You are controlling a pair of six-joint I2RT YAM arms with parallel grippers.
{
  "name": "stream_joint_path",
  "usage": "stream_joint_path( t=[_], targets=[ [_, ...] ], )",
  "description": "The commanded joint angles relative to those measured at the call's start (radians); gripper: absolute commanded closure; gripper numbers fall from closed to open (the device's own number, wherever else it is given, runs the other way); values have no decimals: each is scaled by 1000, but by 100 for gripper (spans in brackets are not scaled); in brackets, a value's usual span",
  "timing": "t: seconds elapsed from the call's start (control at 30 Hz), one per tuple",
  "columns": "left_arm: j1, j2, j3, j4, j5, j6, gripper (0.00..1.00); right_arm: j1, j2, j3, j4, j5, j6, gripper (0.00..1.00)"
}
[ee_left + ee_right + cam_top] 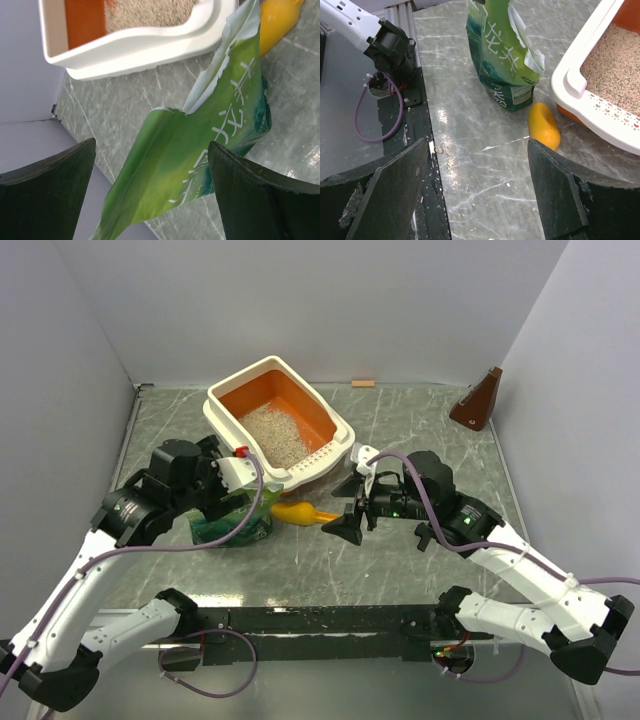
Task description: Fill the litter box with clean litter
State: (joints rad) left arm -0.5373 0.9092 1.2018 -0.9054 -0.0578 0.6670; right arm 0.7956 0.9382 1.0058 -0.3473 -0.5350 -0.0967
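- Two grippers, both spread wide and holding nothing. The right gripper (477, 165) hovers over the end of the scoop's handle, near the centre of the overhead view.
- The yellow scoop (543, 126) lies flat, by the foot of the bag and close under the box's near rim.
- The green bag (235, 110) stands left of the scoop, crumpled, with its top torn open. The left gripper (151, 165) straddles its upper part, one finger on each side. Cannot tell whether either finger touches the film.
- The litter box (312, 456) sits at upper centre of the overhead view, its slotted end toward the arms.
- The litter (275, 435) lies in one heap toward the slotted end. The orange floor shows bare at the far end, so I judge the fill to be partial.
- Likely step: take the bag and pour more.
- To do it well, close below the torn mouth, where the film is doubled. Lift until the mouth clears the rim, then tip slowly over the bare orange end.
- Risks: the thin film may slip in the grip, and grains may go over the rim. Keep the right arm off the scoop.
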Motion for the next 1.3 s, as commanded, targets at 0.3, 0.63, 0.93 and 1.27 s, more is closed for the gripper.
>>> stream_joint_path(
  t=[0.3,0.63,0.93,1.27],
  targets=[
    [69,-44,-130,49,72,-46,96,-59,120,43,-36,164,11,12],
    [63,-240,-297,207,-26,-162,99,-68,290,210,-128,202,-1,18],
    [59,-426,-422,401,16,-274,99,-36,373,359,-173,100,-11,44],
    [50,-475,-415,453,23,-351,99,117,618,634,-219,55,51,100]
  ],
)
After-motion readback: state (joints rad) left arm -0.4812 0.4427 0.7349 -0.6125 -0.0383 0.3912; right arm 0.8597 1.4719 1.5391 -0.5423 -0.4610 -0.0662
